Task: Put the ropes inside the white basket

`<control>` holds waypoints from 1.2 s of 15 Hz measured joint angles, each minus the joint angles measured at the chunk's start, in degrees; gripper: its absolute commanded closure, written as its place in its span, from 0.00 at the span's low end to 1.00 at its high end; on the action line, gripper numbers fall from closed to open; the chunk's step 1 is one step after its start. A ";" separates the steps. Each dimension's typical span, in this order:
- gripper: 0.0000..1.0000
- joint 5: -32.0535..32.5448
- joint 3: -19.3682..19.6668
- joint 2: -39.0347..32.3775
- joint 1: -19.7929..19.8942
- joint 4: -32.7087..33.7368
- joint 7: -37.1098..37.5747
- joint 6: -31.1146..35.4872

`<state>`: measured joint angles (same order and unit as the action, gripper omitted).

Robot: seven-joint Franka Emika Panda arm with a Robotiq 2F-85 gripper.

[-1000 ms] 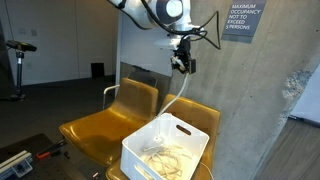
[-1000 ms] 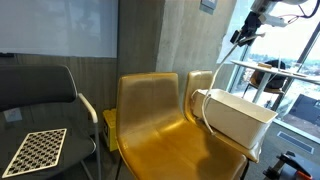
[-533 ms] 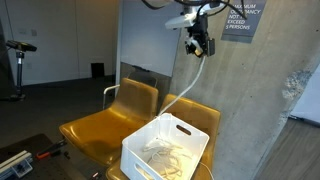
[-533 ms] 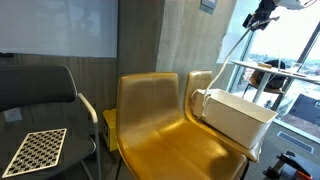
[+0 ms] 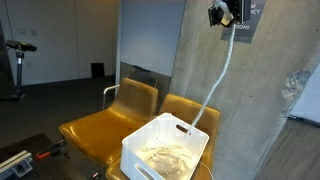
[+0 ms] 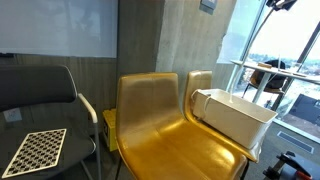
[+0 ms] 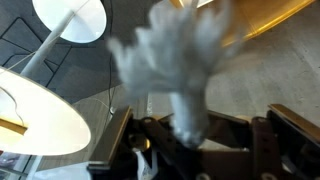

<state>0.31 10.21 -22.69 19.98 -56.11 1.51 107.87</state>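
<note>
right now most of the ropes (image 5: 166, 157) lie as a pale tangle in the bottom of the white basket (image 5: 140, 166), and one long strand rises out at the middle of its far side, curving up along the concrete wall (image 5: 275, 100) to my end effector (image 5: 222, 14), which hangs high over the basket beside a dark sign (image 5: 243, 16). my end effector is closed on that upper end of the cord. in the wrist view the gripped cord shows as a blurred white tuft (image 7: 178, 60) coming out from between my fingers (image 7: 262, 140), with the end effector (image 7: 185, 140) low in that picture and round white tabletops (image 7: 70, 18) behind it. the basket sits on the seat of a yellow chair (image 5: 192, 108), and a second yellow chair (image 5: 100, 125) stands just beside it. in an exterior view the basket (image 6: 240, 122) rests on the farther of the two yellow seats, its contents hidden by its wall, and only a dark sliver of my end effector (image 6: 279, 4) shows at the top edge, too small to read there. a black chair with a checkerboard (image 6: 35, 150) on its seat stands next to the yellow pair.
</note>
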 measured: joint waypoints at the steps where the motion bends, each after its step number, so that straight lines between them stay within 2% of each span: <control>1: 1.00 0.00 -0.15 0.01 -0.02 0.06 -0.07 0.00; 4: 1.00 0.01 -1.67 1.51 -1.91 -4.19 -0.15 1.56; 9: 1.00 0.07 -3.05 5.42 -5.93 -19.63 -0.07 8.66; 13: 1.00 0.14 -2.69 6.95 -6.06 -30.53 -0.07 13.83; 18: 1.00 0.18 -2.23 8.22 -6.33 -39.35 -0.08 18.02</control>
<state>0.49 7.98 -14.47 13.66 -95.46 1.43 125.89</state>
